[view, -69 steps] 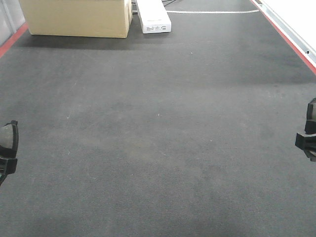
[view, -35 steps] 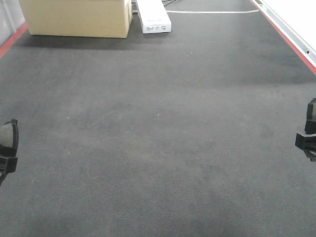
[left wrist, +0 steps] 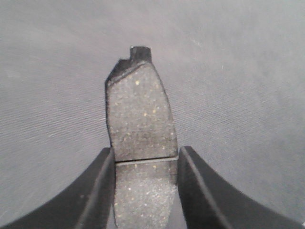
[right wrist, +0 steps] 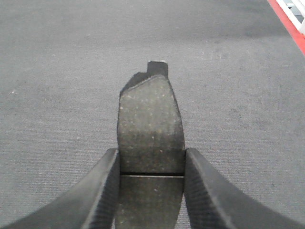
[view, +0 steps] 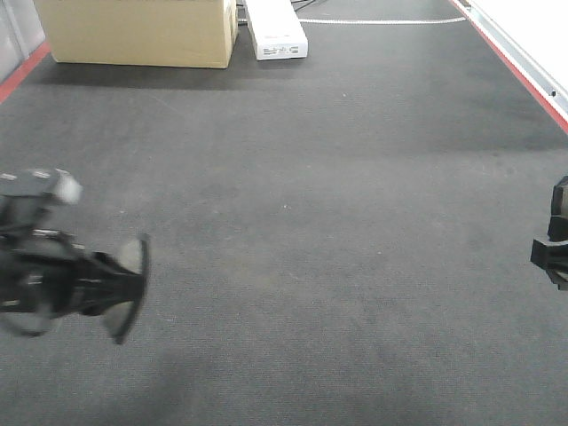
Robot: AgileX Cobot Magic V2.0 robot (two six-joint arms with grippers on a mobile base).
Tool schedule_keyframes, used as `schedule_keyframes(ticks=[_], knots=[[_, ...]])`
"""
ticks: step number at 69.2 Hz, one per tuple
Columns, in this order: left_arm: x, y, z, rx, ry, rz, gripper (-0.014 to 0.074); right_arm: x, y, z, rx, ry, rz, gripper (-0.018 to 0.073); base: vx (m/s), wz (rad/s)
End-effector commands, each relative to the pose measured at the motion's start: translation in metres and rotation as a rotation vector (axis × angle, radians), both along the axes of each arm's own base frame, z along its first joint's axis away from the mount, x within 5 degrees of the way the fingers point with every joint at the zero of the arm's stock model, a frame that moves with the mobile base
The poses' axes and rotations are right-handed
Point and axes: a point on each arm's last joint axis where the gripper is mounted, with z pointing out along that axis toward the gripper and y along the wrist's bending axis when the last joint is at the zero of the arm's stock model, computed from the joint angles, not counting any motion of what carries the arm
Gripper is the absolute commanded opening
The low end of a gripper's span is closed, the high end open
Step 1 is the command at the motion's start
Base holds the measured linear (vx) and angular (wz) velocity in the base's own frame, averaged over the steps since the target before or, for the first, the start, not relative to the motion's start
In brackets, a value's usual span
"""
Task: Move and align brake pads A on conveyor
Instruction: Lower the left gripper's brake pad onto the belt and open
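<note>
Left gripper [left wrist: 146, 156] swung inward over conveyor [view: 319, 222], clamped on brake pad [left wrist: 138, 112], right gripper [right wrist: 151, 156] pinching second pad [right wrist: 150, 117]

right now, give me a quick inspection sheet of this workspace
surface: conveyor, dark felt-like belt, no pads lying on it
job's things: left pad and right pad, each in a gripper
clutter: cardboard box, white box at far end
grippers: left gripper shut on left pad, blurred in front view; right gripper shut on right pad
cables: thin white line at far end, possibly a cord
surroundings: red edge strip on the right
</note>
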Motion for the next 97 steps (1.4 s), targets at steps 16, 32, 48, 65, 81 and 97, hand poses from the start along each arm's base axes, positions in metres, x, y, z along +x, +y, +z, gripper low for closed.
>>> schedule_keyframes(ticks=[16,32,48,65,81,97], knots=[[0.057,-0.017,-0.049,0.014,0.087,0.074,0.0193,0.003,0.000,0.020,-0.011,-0.131,0.013,0.0112,0.00,0.00],[0.071,-0.017,-0.079,0.057,0.263,0.151,0.0198,0.003,0.000,0.020,-0.011,-0.131,0.013,0.0112,0.00,0.00],[0.071,-0.009,-0.087,0.145,0.293,0.195,0.0225,0.003,0.000,0.020,-0.011,-0.131,0.013,0.0112,0.00,0.00],[0.071,-0.009,-0.087,0.147,0.293,0.193,0.0361,0.003,0.000,0.020,-0.011,-0.131,0.013,0.0112,0.00,0.00],[0.072,-0.009,-0.082,0.142,0.266,0.197,0.0462,0.003,0.000,0.020,-0.011,-0.131,0.013,0.0112,0.00,0.00],[0.063,-0.006,-0.034,0.111,0.071,0.171,0.0474,0.003,0.000,0.020,-0.011,-0.131,0.013,0.0112,0.00,0.00]])
